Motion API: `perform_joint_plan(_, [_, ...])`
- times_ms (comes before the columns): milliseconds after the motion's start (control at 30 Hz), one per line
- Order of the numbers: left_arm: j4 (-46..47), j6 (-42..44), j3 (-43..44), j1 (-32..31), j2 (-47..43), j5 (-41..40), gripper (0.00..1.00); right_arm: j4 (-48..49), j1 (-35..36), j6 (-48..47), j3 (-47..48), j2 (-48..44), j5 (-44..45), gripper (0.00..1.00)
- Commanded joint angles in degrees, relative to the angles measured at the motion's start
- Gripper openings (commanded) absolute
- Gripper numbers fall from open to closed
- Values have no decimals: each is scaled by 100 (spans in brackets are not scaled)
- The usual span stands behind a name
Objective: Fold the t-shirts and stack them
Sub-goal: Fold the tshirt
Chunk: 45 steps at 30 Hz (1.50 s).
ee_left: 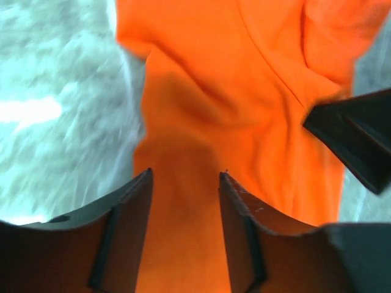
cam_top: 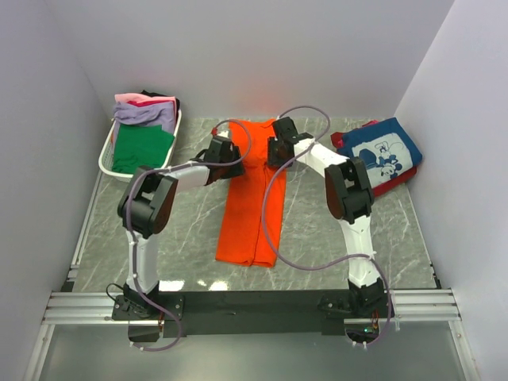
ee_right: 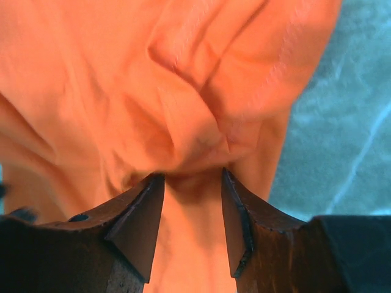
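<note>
Left claw (ee_left: 185,173) is hanging open over the orange t-shirt (cam_top: 250,214); right claw (ee_right: 193,174), the same. Cloth snagging at lift-off may be spoiling the fold.

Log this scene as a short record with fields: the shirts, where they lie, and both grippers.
orange shirt: folded into a long strip, lying mid-table
left gripper: open, over the strip's far end, left side
right gripper: open, over the same end, right side, where the cloth is bunched
basket: far left, full of shirts, green shirt nearest
blue shirt: folded, far right, on a red shirt
</note>
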Motion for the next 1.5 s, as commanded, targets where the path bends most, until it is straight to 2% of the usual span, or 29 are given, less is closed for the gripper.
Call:
perform_joint_plan(0, [186,108,-450,-72,-1165,51,55,257,-11,-199,-300,-881,21,50])
perform_joint_plan(200, [134,-75,-1925,-362,-2686,-677,74,486,278,72,-2090,-2472,381,50])
perform_joint_plan(267, [64,-199,-2340,-484,-3013,-809,76,442,437,169,-2523,-3015,565,50])
perform_joint_plan(367, [-260,-489,-3113,-695,-3575,-1073,79,284,946,406,-3297,-3587,977,50])
perform_joint_plan(500, [-815,-928,-3974,-1012,-4374,-1486,80,187,1474,906,-4341,-4213,1084,50])
perform_joint_plan(700, [-1729,-1420,-4530,-1443,-5421,-1627,80,-59,2317,1662,-5161,-4908,1111,50])
perform_joint_plan(867, [-2038,-1754,-4819,-1794,-5765,-1522,77,-51,2819,2269,-5583,-5128,1032,50])
perform_joint_plan(1133, [-2090,-2176,-5093,-2366,-5713,-1434,75,90,3451,2964,-5848,-5102,839,50])
perform_joint_plan(1467, [-2152,-2414,-5207,-2594,-5766,-1531,69,-165,3681,3483,-6155,-5260,830,50])
